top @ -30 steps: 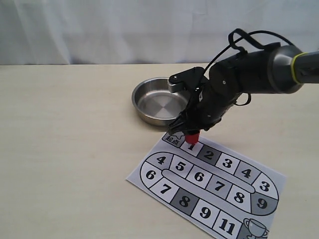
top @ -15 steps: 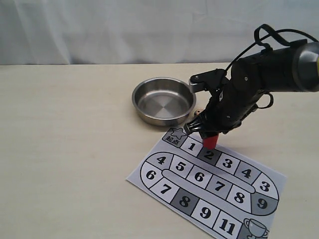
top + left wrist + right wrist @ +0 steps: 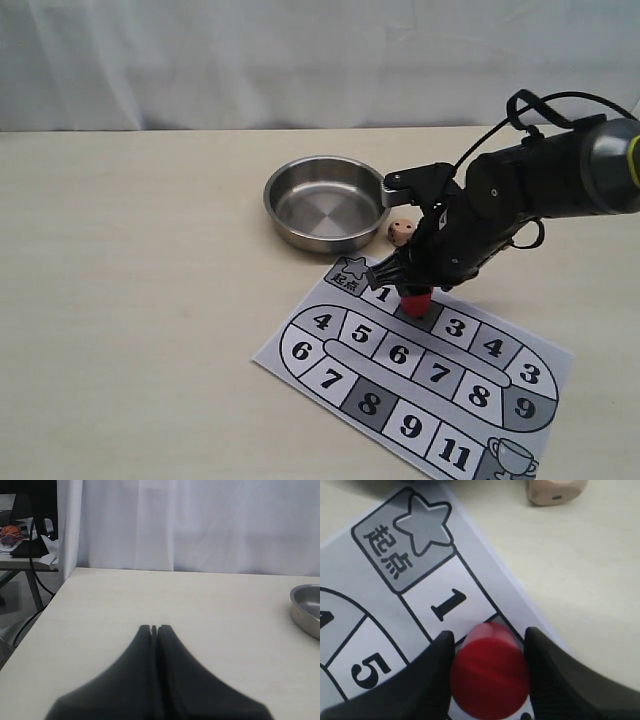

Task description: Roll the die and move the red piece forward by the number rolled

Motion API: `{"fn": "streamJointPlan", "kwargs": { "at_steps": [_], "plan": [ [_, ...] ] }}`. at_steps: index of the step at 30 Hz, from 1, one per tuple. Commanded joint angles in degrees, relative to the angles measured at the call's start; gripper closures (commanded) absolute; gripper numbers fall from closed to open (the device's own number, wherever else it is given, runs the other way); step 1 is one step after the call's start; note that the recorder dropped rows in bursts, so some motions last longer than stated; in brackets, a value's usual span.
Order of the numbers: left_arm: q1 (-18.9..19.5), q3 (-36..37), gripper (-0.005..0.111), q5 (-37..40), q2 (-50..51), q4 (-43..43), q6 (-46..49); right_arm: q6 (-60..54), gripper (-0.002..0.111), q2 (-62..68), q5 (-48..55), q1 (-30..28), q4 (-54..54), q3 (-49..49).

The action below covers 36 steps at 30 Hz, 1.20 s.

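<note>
The red piece (image 3: pixel 416 302) stands on the grey square 2 of the paper game board (image 3: pixel 330 385), just past square 1. My right gripper (image 3: pixel 411 288) is low over it, shut on it, with a black finger pressed against each side. In the right wrist view the red piece (image 3: pixel 490 672) fills the gap of the right gripper (image 3: pixel 490 634). The tan die (image 3: pixel 402 231) lies on the table between the bowl and the board, also seen as the die (image 3: pixel 555 491). My left gripper (image 3: pixel 154 628) is shut on nothing, over bare table.
A steel bowl (image 3: pixel 327 203) sits behind the board's start square (image 3: pixel 351 270); the bowl's rim (image 3: pixel 306 607) shows in the left wrist view. The board's (image 3: pixel 370 605) numbered track runs toward the near right. The table's left edge (image 3: pixel 35 630) lies beside the left gripper.
My right gripper carried the red piece from above square 1 to square 2 and lowered it onto the board. The die came into sight as the arm moved right.
</note>
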Motion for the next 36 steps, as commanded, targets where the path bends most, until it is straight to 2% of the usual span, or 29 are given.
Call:
{"fn": "streamJointPlan", "kwargs": {
  "at_steps": [1, 5, 10, 22, 24, 25, 26, 27, 29, 35, 36],
  "plan": [
    [0.0, 0.1, 0.107, -0.4, -0.1, 0.0, -0.3, -0.2, 0.083, 0.8, 0.9, -0.4, 0.2, 0.6],
    [0.0, 0.1, 0.107, -0.4, -0.1, 0.0, -0.3, 0.3, 0.060, 0.3, 1.1, -0.4, 0.2, 0.6],
    [0.0, 0.1, 0.107, -0.6, -0.1, 0.0, -0.3, 0.3, 0.048, -0.1, 0.9, -0.4, 0.2, 0.6],
    [0.0, 0.1, 0.107, -0.6, -0.1, 0.0, -0.3, 0.3, 0.045, -2.9, 0.9, -0.4, 0.2, -2.7],
    [0.0, 0.1, 0.107, -0.6, -0.1, 0.0, -0.3, 0.3, 0.051, -2.9, 0.7, -0.7, 0.2, -3.8],
    [0.0, 0.1, 0.107, -0.6, -0.1, 0.0, -0.3, 0.4, 0.062, -2.9, 0.7, -1.2, 0.1, -4.6],
    [0.0, 0.1, 0.107, -0.6, -0.1, 0.0, -0.3, 0.6, 0.068, -2.9, 0.7, -1.8, 0.1, -4.9],
    [0.0, 0.1, 0.107, -0.6, -0.1, 0.0, -0.3, 1.4, 0.076, -2.9, 0.7, -3.7, 0.1, -5.4],
    [0.0, 0.1, 0.107, -0.6, -0.1, 0.0, -0.3, 1.7, 0.083, -2.9, 0.3, -7.5, 0.1, -5.4],
    [0.0, 0.1, 0.107, -0.3, -0.1, -0.1, -0.3, -1.7, 0.086, -2.9, 1.6, -19.1, 0.0, -5.4],
    [0.0, 0.1, 0.107, -0.3, -0.1, -0.1, -0.3, -2.3, 0.091, -2.9, 2.3, -20.5, 0.0, -5.4]
  ]
}}
